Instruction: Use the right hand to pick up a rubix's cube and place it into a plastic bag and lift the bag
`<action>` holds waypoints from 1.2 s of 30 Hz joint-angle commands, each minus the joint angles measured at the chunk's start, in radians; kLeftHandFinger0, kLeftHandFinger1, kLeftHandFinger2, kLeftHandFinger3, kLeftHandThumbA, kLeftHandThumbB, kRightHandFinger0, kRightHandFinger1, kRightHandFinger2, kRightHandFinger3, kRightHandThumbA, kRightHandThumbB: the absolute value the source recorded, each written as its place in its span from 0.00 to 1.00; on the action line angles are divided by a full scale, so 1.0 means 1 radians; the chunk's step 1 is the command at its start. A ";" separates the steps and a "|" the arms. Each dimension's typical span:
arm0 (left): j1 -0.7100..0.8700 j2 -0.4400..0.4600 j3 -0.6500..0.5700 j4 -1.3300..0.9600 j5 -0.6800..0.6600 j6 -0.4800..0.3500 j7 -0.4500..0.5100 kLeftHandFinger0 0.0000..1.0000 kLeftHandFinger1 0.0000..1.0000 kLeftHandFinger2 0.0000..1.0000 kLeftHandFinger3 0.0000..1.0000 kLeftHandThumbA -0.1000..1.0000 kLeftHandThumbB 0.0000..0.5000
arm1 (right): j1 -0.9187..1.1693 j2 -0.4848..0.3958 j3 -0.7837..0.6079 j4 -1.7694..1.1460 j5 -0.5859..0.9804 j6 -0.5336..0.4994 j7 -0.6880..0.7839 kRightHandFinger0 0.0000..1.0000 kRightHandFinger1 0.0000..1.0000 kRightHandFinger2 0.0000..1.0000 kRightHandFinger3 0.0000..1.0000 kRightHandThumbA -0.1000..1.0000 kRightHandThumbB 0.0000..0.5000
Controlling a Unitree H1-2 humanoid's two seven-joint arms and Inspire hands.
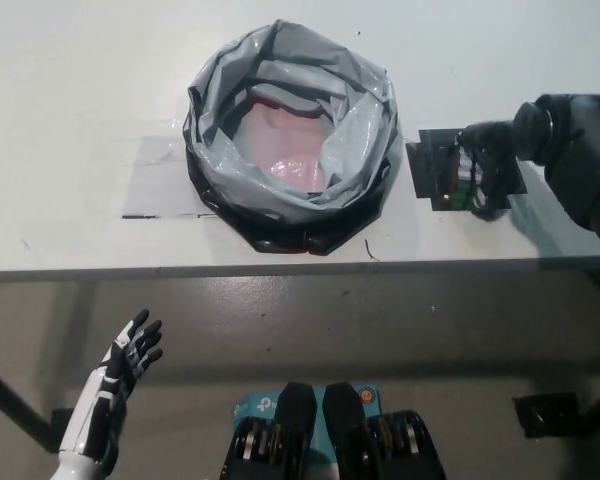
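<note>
White table holds a grey bag; black right hand grips the cube; left hand open below; no legible writing.

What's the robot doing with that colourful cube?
The robot's black right hand is wrapped around the small multicoloured puzzle cube, which sits on a dark square mat on the white table. The cube has not been lifted yet. Beside it, the grey plastic bag stands open with its rim rolled down, waiting. The white left hand rests open below the table edge.
</note>
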 commanded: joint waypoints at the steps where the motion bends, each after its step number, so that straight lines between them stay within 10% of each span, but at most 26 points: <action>1: -0.014 0.021 0.011 -0.028 -0.015 -0.025 -0.016 1.00 1.00 1.00 1.00 1.00 0.37 | -0.008 -0.012 -0.073 -0.036 -0.001 -0.097 -0.388 0.16 0.26 0.36 0.48 0.74 0.65; 3: -0.015 0.021 0.011 -0.028 -0.016 -0.024 -0.016 1.00 1.00 1.00 1.00 1.00 0.38 | -0.003 -0.009 -0.080 -0.034 0.000 -0.112 -0.424 0.00 0.10 0.28 0.45 0.76 0.62; 5: -0.019 0.022 0.011 -0.031 -0.012 -0.022 -0.015 1.00 1.00 1.00 1.00 1.00 0.37 | -0.001 -0.007 -0.089 -0.033 0.001 -0.118 -0.449 0.02 0.24 0.45 0.50 0.78 0.62; 10: -0.027 0.026 0.007 -0.027 -0.004 -0.026 -0.017 1.00 1.00 1.00 1.00 0.97 0.38 | 0.007 -0.006 -0.115 -0.030 0.013 -0.125 -0.472 0.00 0.25 0.44 0.45 0.72 0.61; 19: -0.034 0.032 0.010 -0.023 -0.005 -0.029 -0.019 1.00 1.00 1.00 1.00 0.97 0.36 | -0.020 -0.015 -0.207 -0.014 0.068 -0.147 -0.487 0.07 0.41 0.61 0.38 0.33 0.52; 36: -0.026 0.036 0.005 -0.019 0.003 -0.036 -0.014 1.00 1.00 1.00 1.00 0.97 0.29 | -0.222 -0.011 -0.406 -0.113 0.151 -0.083 -0.453 0.06 0.46 0.67 0.42 0.31 0.51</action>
